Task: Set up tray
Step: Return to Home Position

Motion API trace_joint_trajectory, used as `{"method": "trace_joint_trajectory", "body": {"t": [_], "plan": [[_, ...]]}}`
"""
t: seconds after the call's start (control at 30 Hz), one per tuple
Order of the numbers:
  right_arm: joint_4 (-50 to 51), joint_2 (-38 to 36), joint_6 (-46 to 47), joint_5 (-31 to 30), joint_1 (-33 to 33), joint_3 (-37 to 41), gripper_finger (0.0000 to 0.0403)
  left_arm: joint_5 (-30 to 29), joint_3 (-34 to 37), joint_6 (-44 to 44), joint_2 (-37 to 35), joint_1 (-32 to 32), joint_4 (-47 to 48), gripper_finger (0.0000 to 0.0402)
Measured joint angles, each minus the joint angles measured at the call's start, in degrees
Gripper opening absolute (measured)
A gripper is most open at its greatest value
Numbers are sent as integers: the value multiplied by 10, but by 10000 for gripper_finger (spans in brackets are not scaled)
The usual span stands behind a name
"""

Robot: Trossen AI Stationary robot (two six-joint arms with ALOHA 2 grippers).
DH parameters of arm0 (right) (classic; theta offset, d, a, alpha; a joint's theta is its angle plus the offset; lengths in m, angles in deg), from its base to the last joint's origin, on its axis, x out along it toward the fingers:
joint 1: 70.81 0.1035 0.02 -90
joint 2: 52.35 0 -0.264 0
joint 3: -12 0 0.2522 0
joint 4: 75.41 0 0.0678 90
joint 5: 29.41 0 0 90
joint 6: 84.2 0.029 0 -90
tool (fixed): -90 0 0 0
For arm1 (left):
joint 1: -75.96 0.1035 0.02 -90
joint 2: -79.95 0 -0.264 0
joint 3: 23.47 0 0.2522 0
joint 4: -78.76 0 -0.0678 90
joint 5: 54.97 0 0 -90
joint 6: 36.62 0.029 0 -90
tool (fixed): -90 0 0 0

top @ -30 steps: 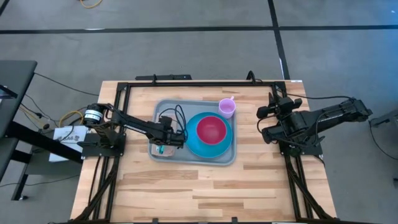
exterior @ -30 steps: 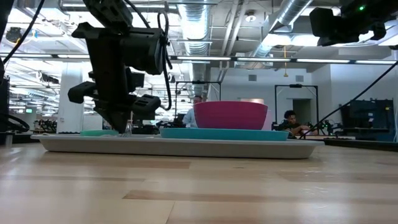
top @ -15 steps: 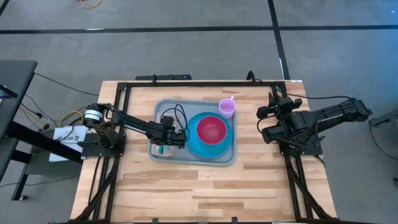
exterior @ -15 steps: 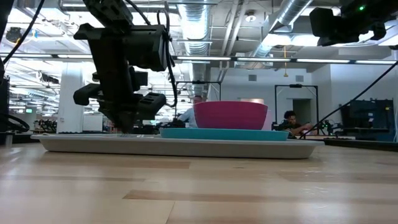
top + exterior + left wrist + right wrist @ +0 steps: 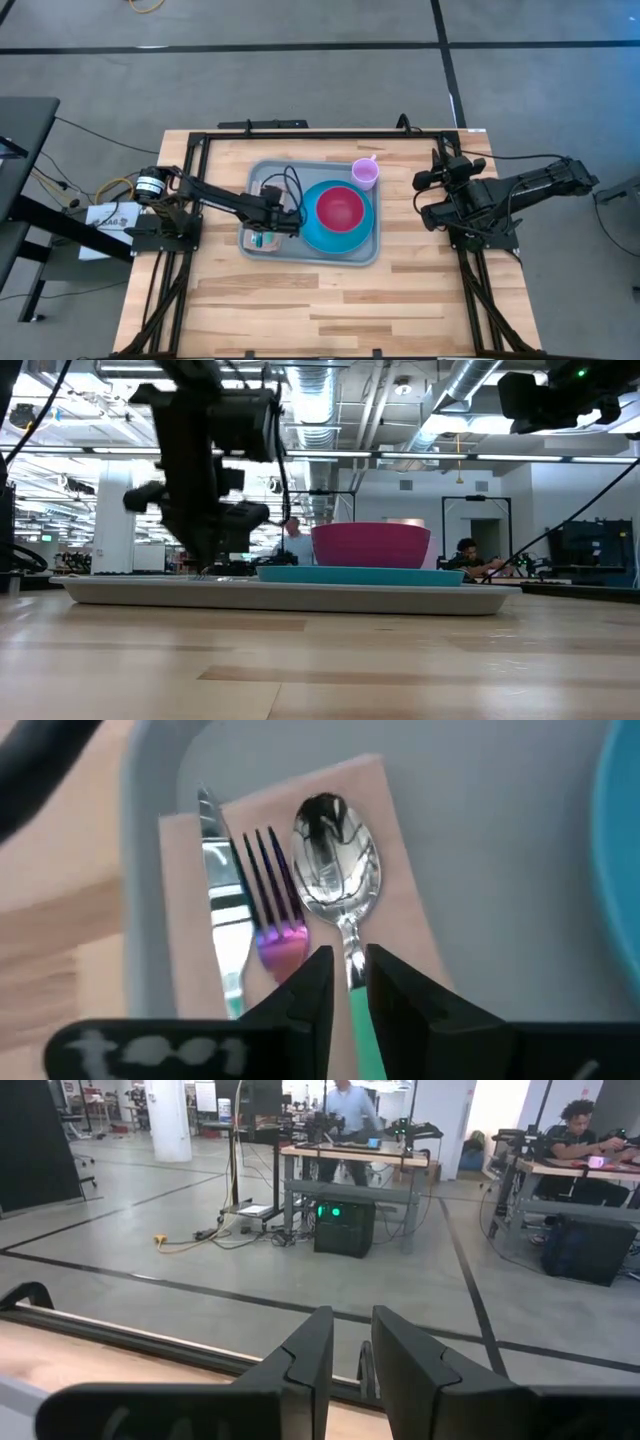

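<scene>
The pale grey-blue tray (image 5: 268,176) lies mid-table and carries a bright-blue plate (image 5: 312,236) with a magenta bowl (image 5: 340,208) on it, and a pink cup (image 5: 365,173) at its far right corner. On the tray's left part a beige napkin (image 5: 400,900) bears a knife (image 5: 215,870), a fork (image 5: 268,890) and a green-handled spoon (image 5: 335,850), side by side. My left gripper (image 5: 273,222) (image 5: 348,975) sits low over the cutlery handles, fingers close together. My right gripper (image 5: 428,182) (image 5: 352,1330) waits slightly open at the table's right edge. My left gripper has the spoon's handle (image 5: 350,945) running between its two fingers, just behind the bowl, and it comes from above with the fingers lying along the spoon. The spoon's bowl (image 5: 335,850) rests face up on the napkin. The fingers hide the place of contact.
The blue plate's rim (image 5: 620,870) lies close to the right of the napkin. A black frame (image 5: 300,132) runs along the table's far edge and sides. Bare wood (image 5: 300,300) stretches between the tray and the near edge.
My left gripper has shifted a little toward the table's right, staying low over the tray's left part. The right arm has kept still.
</scene>
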Motion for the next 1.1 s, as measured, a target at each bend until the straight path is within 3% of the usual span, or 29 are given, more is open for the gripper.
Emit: {"method": "trace_joint_trajectory", "body": {"t": [0.13,0.33,0.4,0.53,0.63,0.73,0.9,1.0,1.1], "plan": [[0,0,0,-1,0,0,67,-11,-78,36,0,0,124,52],[0,0,0,4,0,0,67,-109,-267,88,0,-11,421,52],[0,0,0,15,1,0,67,-142,-322,137,-4,-20,427,52],[-6,2,1,78,1,0,67,-145,-401,356,-29,-32,384,52],[-25,8,1,156,1,0,67,-126,-419,365,-31,-44,382,52],[-33,16,1,214,1,0,67,-165,-422,394,-33,-48,396,52],[-39,36,-46,230,0,0,67,-186,-413,345,-61,-37,422,52],[-44,43,-72,249,11,0,67,-188,-394,318,-112,-38,427,52],[-83,47,-84,270,65,3,67,-194,-352,284,-187,-47,427,52]]}}
